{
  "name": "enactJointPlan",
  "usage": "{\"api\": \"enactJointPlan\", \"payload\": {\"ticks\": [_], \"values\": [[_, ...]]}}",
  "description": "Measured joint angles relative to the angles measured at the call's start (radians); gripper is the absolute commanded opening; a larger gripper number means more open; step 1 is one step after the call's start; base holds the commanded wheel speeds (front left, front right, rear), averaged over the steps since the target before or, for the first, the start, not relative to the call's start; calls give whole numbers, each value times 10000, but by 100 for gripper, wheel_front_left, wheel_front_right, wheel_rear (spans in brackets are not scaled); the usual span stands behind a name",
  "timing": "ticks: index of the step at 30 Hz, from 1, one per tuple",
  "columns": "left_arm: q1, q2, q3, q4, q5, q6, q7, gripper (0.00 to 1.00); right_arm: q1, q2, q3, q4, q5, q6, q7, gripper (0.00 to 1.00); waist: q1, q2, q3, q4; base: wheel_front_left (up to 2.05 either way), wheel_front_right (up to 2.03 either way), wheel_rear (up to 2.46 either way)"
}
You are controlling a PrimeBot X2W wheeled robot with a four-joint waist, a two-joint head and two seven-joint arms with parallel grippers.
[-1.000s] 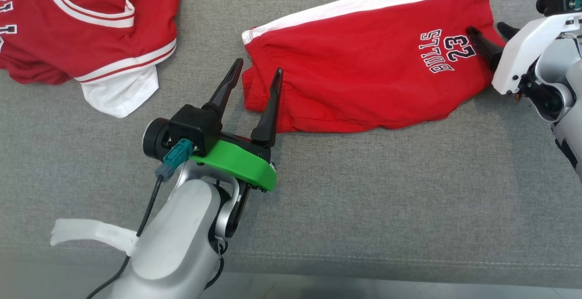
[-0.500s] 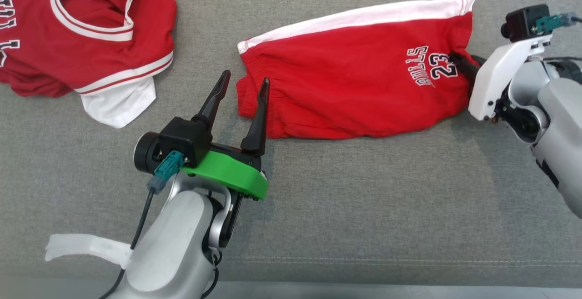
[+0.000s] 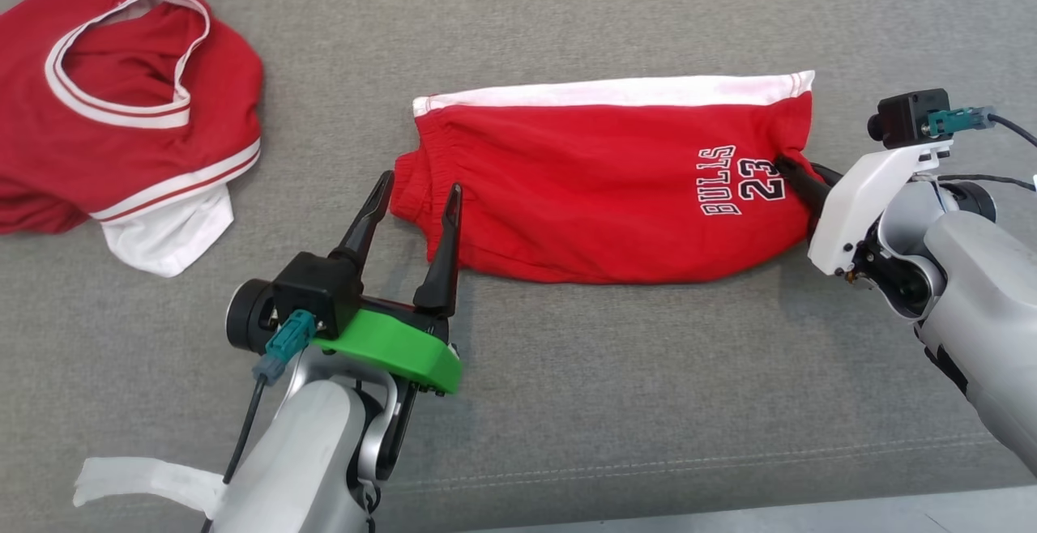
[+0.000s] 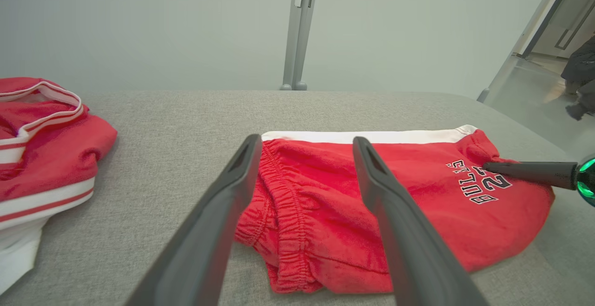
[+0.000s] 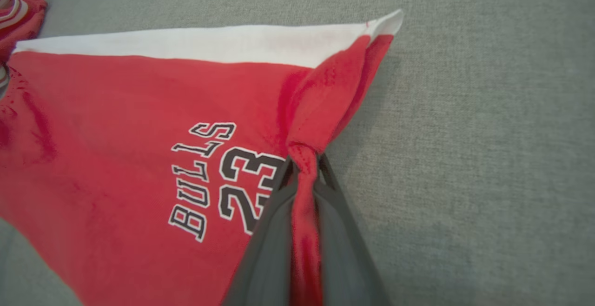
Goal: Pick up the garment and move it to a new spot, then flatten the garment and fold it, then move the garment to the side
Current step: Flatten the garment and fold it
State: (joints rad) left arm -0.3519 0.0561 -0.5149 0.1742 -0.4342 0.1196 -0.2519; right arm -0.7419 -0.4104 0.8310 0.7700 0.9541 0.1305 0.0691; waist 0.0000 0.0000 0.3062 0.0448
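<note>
The garment, red shorts [image 3: 599, 193] with a white side stripe and "BULLS 23" print, lies flat on the grey cushion. My right gripper [image 3: 790, 167] is shut on the bunched hem at the shorts' right end; the right wrist view shows red cloth [image 5: 139, 110] pinched between its fingers [image 5: 302, 159]. At the shorts' left end my left gripper [image 3: 420, 186] is open, its fingers straddling the gathered waistband [image 4: 279, 203] well above the cloth. The left wrist view also has the open left gripper [image 4: 307, 142] and the right gripper's dark tip [image 4: 488, 166] on the print.
A crumpled red jersey [image 3: 121, 136] with white trim lies at the far left, also in the left wrist view [image 4: 42, 148]. The cushion's front seam and edge [image 3: 729, 468] run along the bottom. A metal post [image 4: 297, 27] stands behind the cushion.
My right gripper has shut on the shorts' hem and drawn that end nearer, so the white stripe now lies level. The head camera has shifted. The left gripper stays open.
</note>
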Motion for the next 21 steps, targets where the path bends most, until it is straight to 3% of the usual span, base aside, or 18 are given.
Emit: {"api": "enactJointPlan", "payload": {"ticks": [5,6,7,9,16,21], "values": [[156,44,-65,-136,92,0,10,100,14,-2,46,-15,0,2,-265,0,0,0,-159,-371,0,0,0],[159,42,-90,-153,92,0,50,100,14,-13,46,19,-2,2,-341,5,0,0,-176,-429,0,0,0],[160,38,-119,-169,92,0,50,100,15,-31,35,61,-13,2,-454,29,0,0,-190,-480,0,0,0],[164,27,-186,-184,92,0,71,100,15,-77,-2,159,-13,2,-600,100,0,0,-210,-540,0,0,0],[337,36,-222,-211,123,2,148,100,16,-77,-40,412,-203,0,-1233,100,0,0,-257,-634,0,0,0],[485,48,-171,-217,125,2,146,100,18,-92,-190,451,-520,-111,-2305,100,0,0,-393,-763,0,0,0]]}}
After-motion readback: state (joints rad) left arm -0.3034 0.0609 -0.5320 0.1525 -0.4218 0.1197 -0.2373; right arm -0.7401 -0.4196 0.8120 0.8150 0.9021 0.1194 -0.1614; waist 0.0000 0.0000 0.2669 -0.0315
